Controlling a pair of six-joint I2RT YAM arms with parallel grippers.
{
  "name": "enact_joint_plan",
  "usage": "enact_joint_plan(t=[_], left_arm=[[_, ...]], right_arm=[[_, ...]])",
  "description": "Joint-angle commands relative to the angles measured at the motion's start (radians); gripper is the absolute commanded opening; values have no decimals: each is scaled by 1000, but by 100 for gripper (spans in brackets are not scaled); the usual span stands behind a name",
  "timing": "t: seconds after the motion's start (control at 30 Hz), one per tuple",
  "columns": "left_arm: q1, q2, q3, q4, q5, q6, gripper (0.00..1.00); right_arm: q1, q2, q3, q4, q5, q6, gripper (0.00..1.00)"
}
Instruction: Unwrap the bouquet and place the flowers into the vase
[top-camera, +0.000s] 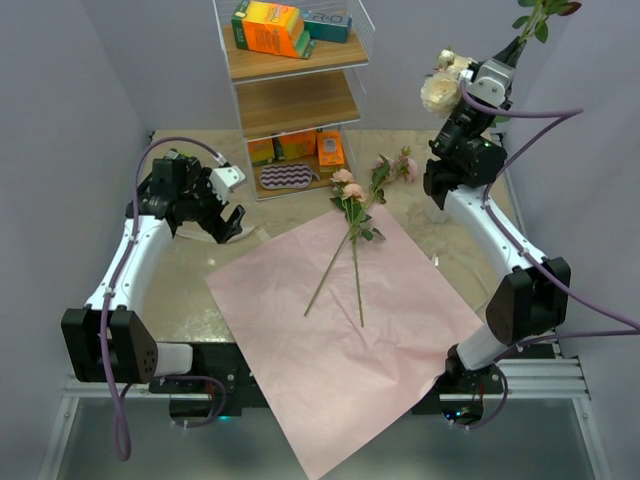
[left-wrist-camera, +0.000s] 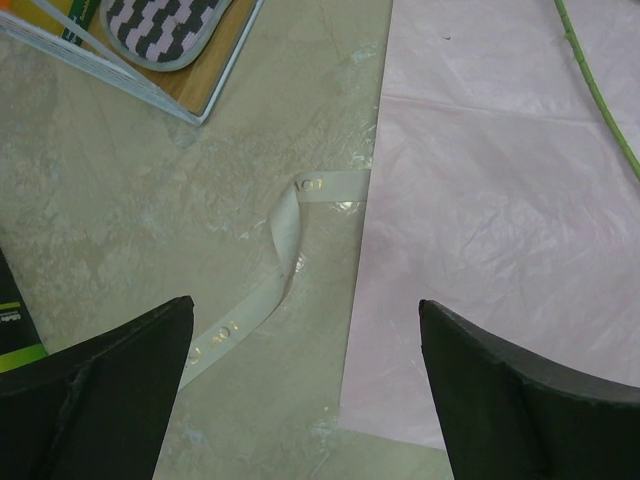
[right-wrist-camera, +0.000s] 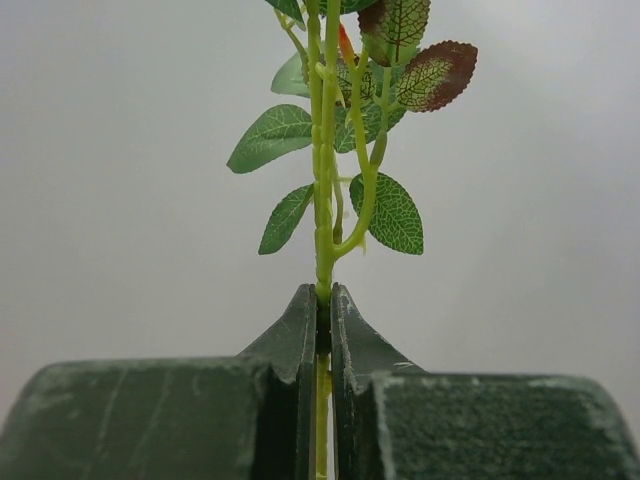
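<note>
One rose (right-wrist-camera: 322, 200) is pinched by its stem in the right claw (right-wrist-camera: 322, 305), held high, I think so it can go to a vase I cannot see. More roses (top-camera: 350, 200) lie on the pink sheet (top-camera: 330, 340). Left claw (left-wrist-camera: 305, 305) gapes wide over the ribbon (left-wrist-camera: 285, 230) on the bench (left-wrist-camera: 150, 200).

The pink sheet (top-camera: 340, 330) across the middle looks like thin tissue paper, matt and softly creased. The bench (top-camera: 185, 285) beneath it is mottled beige and stone-like, with a slight sheen. In the centre of the left wrist view, the cream ribbon (left-wrist-camera: 285, 230) is smooth and satiny with small gold print. The right claw's fingers (right-wrist-camera: 290, 340) are dark, matt, grainy plastic. The stem (right-wrist-camera: 322, 230) pinched between them is shiny green plastic, and its leaves (right-wrist-camera: 272, 135) look cloth-like with printed veins. At upper centre, the shelf (top-camera: 300, 105) has bare wood boards in a white metal wire frame.
</note>
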Motion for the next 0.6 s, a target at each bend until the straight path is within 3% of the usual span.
enact_joint_plan(t=[0.0,0.33,0.57], left_arm=[[20,1,38,-6,35,35,99],[60,2,41,-17,64,40,99],[70,-2,48,-28,64,51,98]], right_arm=[[-10,0,-25,116,23,-24,0],[-10,-23,-119,115,68,-95,0],[-17,-11,-55,110,77,-80,0]])
